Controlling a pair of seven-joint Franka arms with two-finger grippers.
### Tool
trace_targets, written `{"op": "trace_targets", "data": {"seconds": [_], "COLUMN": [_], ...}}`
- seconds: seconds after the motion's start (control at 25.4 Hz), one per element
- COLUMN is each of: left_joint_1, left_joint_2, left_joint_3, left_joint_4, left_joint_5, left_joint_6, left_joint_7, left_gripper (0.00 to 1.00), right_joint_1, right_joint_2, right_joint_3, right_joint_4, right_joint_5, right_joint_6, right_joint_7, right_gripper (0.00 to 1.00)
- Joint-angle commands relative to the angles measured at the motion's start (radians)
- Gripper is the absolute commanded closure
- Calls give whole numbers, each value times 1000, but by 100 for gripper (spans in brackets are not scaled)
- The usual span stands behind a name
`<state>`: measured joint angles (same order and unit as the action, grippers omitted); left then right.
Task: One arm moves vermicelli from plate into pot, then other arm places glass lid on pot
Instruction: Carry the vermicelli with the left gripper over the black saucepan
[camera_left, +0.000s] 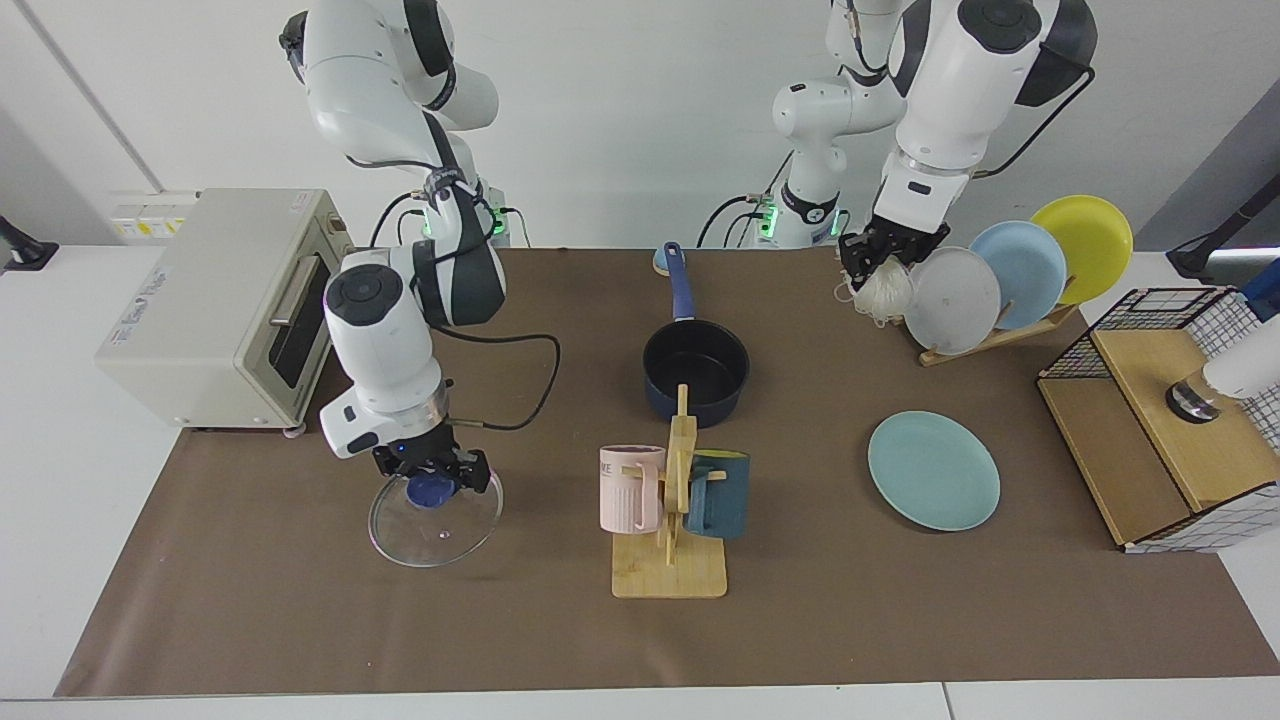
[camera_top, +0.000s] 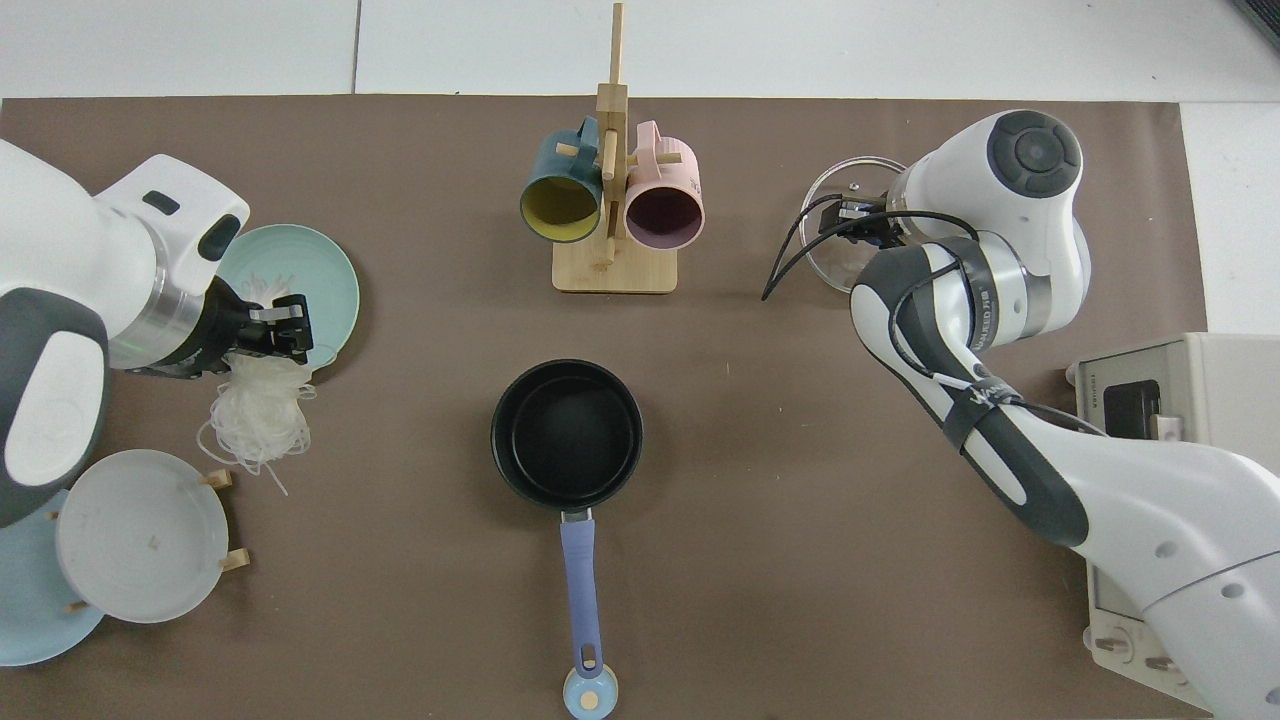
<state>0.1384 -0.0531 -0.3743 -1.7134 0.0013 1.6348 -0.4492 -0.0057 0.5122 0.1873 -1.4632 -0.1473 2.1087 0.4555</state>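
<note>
I am working over a brown mat (camera_left: 300, 620) that covers the table, with a toaster oven (camera_left: 225, 305) at its edge on my right arm's side. The pot (camera_left: 696, 370) is sitting empty at the middle of the mat; its long blue handle (camera_left: 681, 283) is pointing straight back toward my bases, and in the top view that long axis is running down toward the lower edge. The teal plate (camera_left: 934, 470) is lying flat and bare near my left arm's side, well apart from the pot.

My left gripper (camera_left: 882, 258) is hanging high above the mat, beside the grey plate (camera_left: 952, 300) standing in the rack, its jaws pinching the top of the vermicelli (camera_left: 882, 292). The bundle is dangling straight down below the fingertips, loose strands trailing off its lower end. In the top view my left wrist is covering part of the teal plate.

My right gripper (camera_left: 432, 478) is clamping the blue knob (camera_left: 428, 491) of the glass lid (camera_left: 436, 520), jaws closed around it. The lid is tilting a little, its rim nearest the camera lower, and that rim is clear of the mat. From above, my own right wrist is hiding the knob and much of the lid.

A wooden mug stand (camera_left: 672, 540) with a pink mug (camera_left: 628, 488) and a dark teal mug (camera_left: 720, 492) is standing in front of the pot.
</note>
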Motion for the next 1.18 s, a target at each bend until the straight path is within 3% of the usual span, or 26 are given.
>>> {"op": "trace_targets", "data": {"seconds": [0.0, 0.2, 0.43, 0.71, 1.14], "left_joint_1": [-20, -26, -31, -118, -198], "left_joint_2": [-28, -39, -56, -10, 53], "left_joint_3": [-15, -20, -23, -37, -41], "left_joint_4": [-35, -49, -135, -213, -278], "left_joint_5": [-21, -90, -176, -188, -190], "left_joint_6": [-23, 2, 152, 316, 466], "left_joint_7": [-52, -54, -62, -193, -256], "left_gripper": [100, 100, 100, 100, 100], "right_joint_1": [-7, -7, -11, -14, -10], "right_joint_2": [-95, -164, -273, -391, -480], "right_joint_3": [30, 38, 67, 70, 70], "right_joint_4": [-28, -92, -238, -374, -513], "right_joint_5": [-14, -11, 5, 127, 140], "right_joint_6": [-85, -110, -101, -95, -32], "right_joint_7": [26, 31, 86, 106, 140], "right_gripper": [100, 100, 100, 100, 100]}}
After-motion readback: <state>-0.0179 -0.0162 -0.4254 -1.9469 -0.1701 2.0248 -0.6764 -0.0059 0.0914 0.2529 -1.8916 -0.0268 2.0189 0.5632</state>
